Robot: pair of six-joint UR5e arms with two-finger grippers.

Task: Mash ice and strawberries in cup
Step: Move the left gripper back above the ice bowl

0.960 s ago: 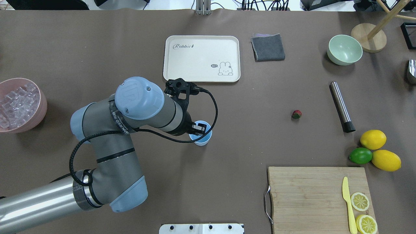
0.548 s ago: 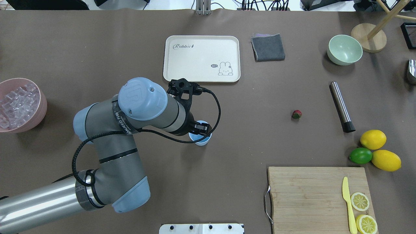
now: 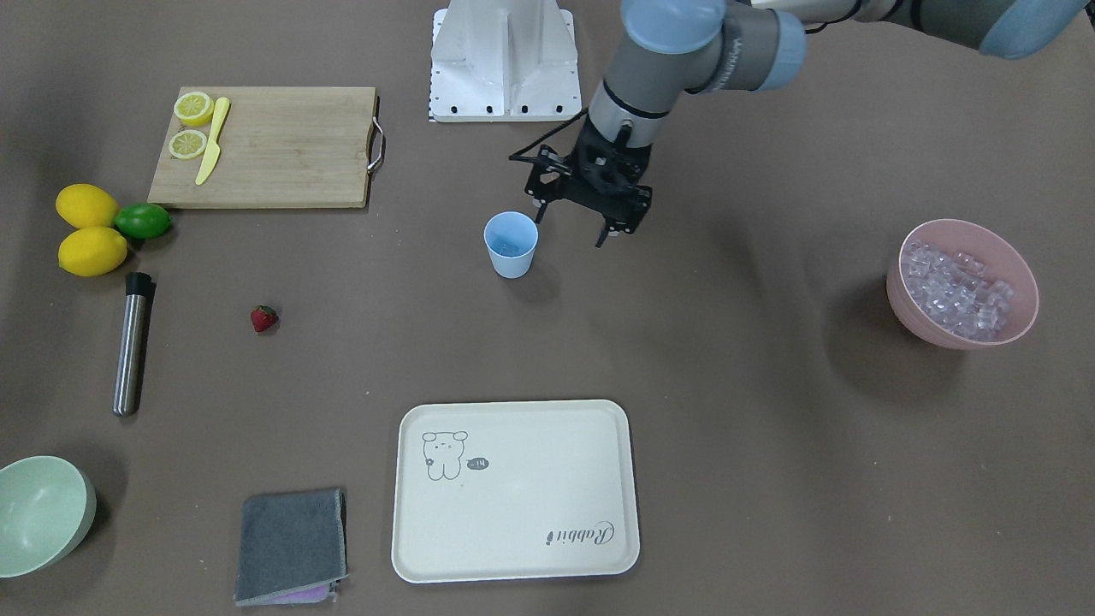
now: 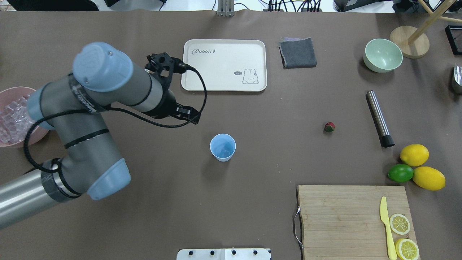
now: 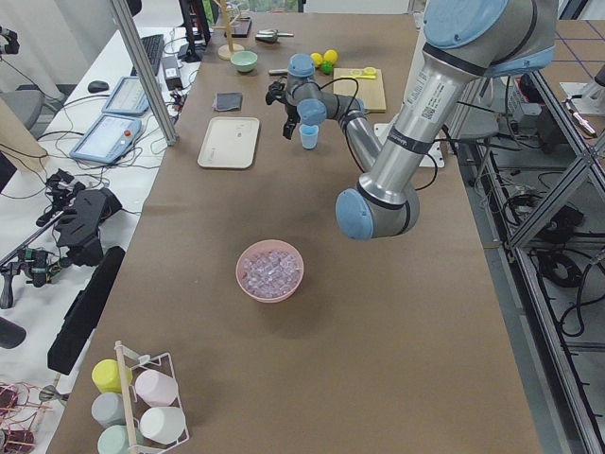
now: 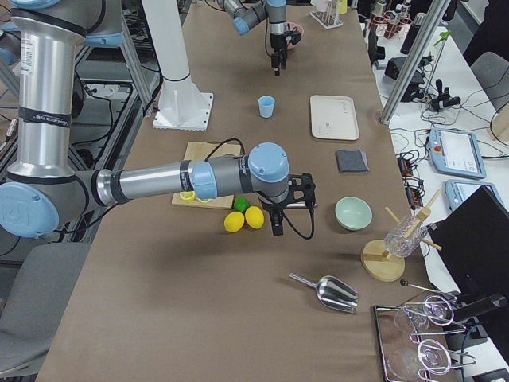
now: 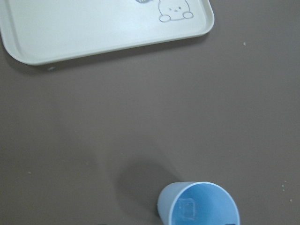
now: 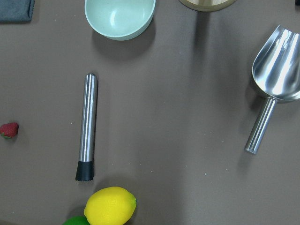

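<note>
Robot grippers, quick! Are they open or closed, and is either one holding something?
Left gripper: open, holding nothing.
Right gripper: open, holding nothing.

Upright near centre of brown table (image 4: pixel 267 151): light blue cup (image 4: pixel 222 147), ice (image 4: pixel 225 148) inside. Left and farther, apart from it: left gripper (image 4: pixel 190 116). Well right: strawberry (image 4: pixel 328 126). At left edge: pink bowl (image 4: pixel 16 88).

Bright, even overhead light; soft shadows.
</note>
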